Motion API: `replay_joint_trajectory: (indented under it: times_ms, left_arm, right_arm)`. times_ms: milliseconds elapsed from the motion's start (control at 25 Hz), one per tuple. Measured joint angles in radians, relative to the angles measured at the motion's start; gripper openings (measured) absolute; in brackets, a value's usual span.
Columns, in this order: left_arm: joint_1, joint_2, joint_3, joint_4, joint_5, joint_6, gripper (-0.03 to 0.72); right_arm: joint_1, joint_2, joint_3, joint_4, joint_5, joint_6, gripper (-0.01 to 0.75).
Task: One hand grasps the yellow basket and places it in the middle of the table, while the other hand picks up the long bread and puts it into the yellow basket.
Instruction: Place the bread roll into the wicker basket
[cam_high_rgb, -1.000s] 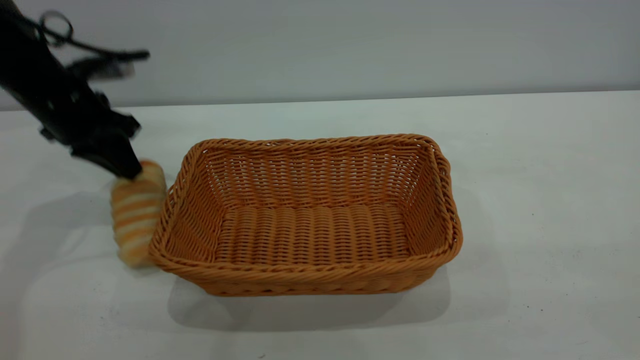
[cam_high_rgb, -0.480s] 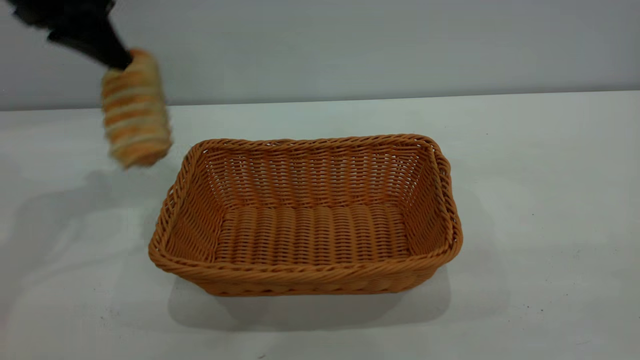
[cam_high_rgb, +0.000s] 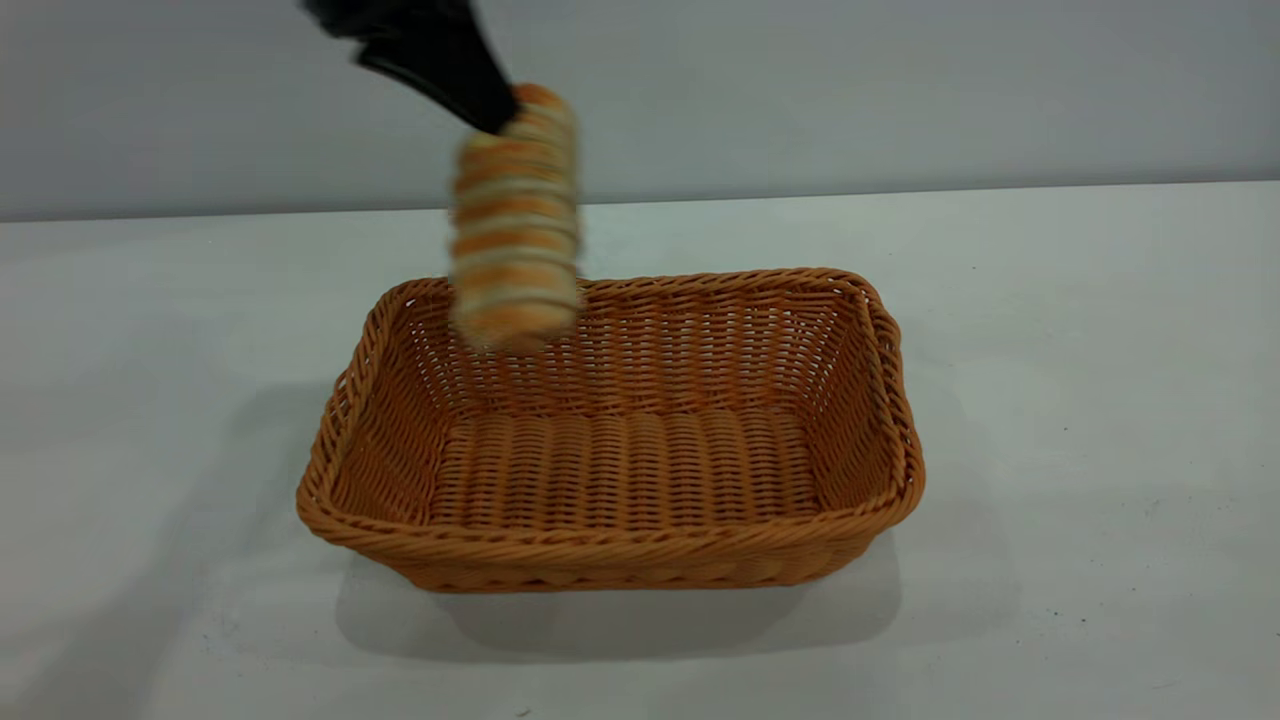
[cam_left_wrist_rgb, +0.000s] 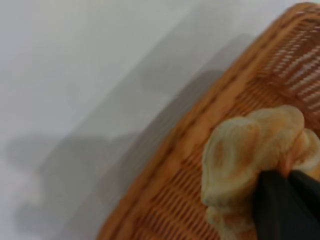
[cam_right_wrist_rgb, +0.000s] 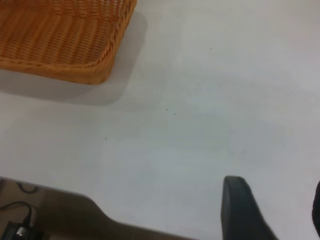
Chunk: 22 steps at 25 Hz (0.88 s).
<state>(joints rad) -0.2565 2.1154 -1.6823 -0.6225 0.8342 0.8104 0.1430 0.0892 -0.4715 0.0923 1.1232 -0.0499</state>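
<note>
1. The large rectangular orange-tan woven wicker basket (cam_high_rgb: 612, 432) with flared sides and a braided rim sits near the middle of the plain white matte tabletop (cam_high_rgb: 1080, 400), with nothing lying on its floor.
2. The small elongated bread roll (cam_high_rgb: 514, 218), striped crosswise in orange-brown and cream, hangs upright in the air above the basket's rear-left part, its lower end level with the back rim in the exterior view.
3. The black left gripper (cam_high_rgb: 492, 112) comes in from the upper left, and its fingers pinch the top end of the roll.
4. In the left wrist view, the dark fingers (cam_left_wrist_rgb: 280, 205) press into the roll (cam_left_wrist_rgb: 250, 155), with the basket (cam_left_wrist_rgb: 210, 165) rim and weave directly beneath it.
5. The right gripper (cam_right_wrist_rgb: 280, 210) hovers high over bare tabletop (cam_right_wrist_rgb: 210, 100), well apart from the basket's corner (cam_right_wrist_rgb: 65, 40); its 2 dark fingers (cam_right_wrist_rgb: 242, 207) are spread, holding nothing.
</note>
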Motion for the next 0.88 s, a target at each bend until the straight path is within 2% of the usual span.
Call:
replay_joint_trajectory:
  times_ms: [200,360,440,520,760,880]
  left_arm:
    - [-0.08,0.057,0.0,0.002,-0.018,0.0,0.026]
    - [-0.095,0.108,0.0,0.002,-0.041,0.001,0.026]
    - [-0.095,0.13,0.0,0.003,-0.048,0.001,0.049]
    - [-0.095,0.144,0.0,0.005,-0.052,0.001,0.1]
    - [-0.095,0.154,0.0,0.001,-0.052,-0.001,0.393]
    - [-0.095,0.157,-0.009,0.001,-0.044,-0.001,0.46]
  right_arm:
    - [0.0,0.0,0.0,0.0,0.0,0.0,0.333]
    - [0.0,0.0,0.0,0.0,0.0,0.001,0.333]
    - [0.0,0.0,0.0,0.0,0.0,0.001,0.333]
    - [0.0,0.0,0.0,0.0,0.0,0.001,0.333]
    - [0.0,0.0,0.0,0.0,0.0,0.001,0.333]
    - [0.0,0.0,0.0,0.0,0.0,0.001,0.333]
